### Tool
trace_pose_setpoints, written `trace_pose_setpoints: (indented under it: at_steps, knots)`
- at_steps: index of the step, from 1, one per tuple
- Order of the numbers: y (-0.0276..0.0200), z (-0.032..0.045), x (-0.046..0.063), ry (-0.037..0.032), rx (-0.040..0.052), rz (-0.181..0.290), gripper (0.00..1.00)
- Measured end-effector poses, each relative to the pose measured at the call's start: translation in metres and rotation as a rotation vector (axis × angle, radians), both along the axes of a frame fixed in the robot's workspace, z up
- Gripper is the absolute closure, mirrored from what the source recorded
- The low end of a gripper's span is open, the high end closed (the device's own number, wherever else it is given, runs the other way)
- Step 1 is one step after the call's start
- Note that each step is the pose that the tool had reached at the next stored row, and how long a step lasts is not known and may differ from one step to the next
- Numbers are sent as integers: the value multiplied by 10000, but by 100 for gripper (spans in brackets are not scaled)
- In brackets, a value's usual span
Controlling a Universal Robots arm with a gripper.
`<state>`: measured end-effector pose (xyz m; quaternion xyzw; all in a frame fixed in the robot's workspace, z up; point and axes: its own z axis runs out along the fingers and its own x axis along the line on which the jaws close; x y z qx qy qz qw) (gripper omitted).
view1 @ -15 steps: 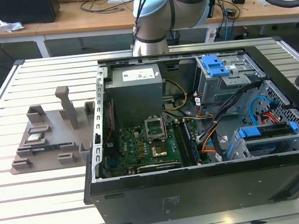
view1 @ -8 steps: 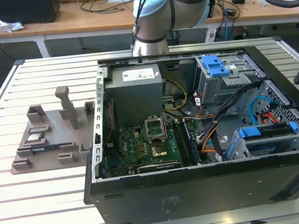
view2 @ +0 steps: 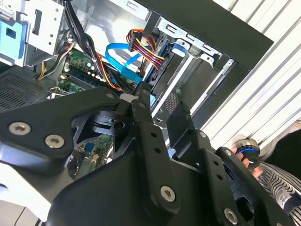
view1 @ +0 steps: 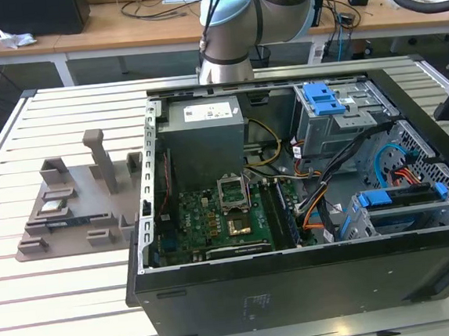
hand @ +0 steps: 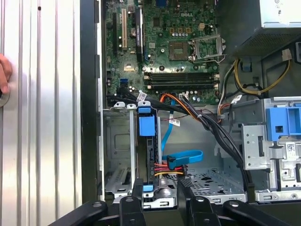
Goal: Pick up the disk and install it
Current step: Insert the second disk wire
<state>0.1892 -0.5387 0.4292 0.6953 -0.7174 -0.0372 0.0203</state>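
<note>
The disk (hand: pixel 146 155) sits upright in the drive cage of the open computer case (view1: pixel 298 287). Off to the side of that cage hangs the gripper (hand: pixel 160 197), jaws apart and empty.

The disk (view1: pixel 404 199) sits on its edge in the drive cage at the front corner of the computer case (view1: pixel 298 287), blue rails showing (hand: pixel 146 141), with cables loose beside it.

Only "DELL" on the motherboard can be made out: the white label (view1: pixel 206 111) on the power supply (view1: pixel 205 142) and the other motherboard (hand: pixel 164 42) markings stay unreadable.
</note>
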Motion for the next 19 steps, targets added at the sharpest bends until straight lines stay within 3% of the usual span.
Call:
trace_pose_setpoints:
  at_steps: [8,19]
  knots:
    - [3,-29,-10,0,-2,-1,58]
    - [19,-225,-35,0,-1,-1,58]
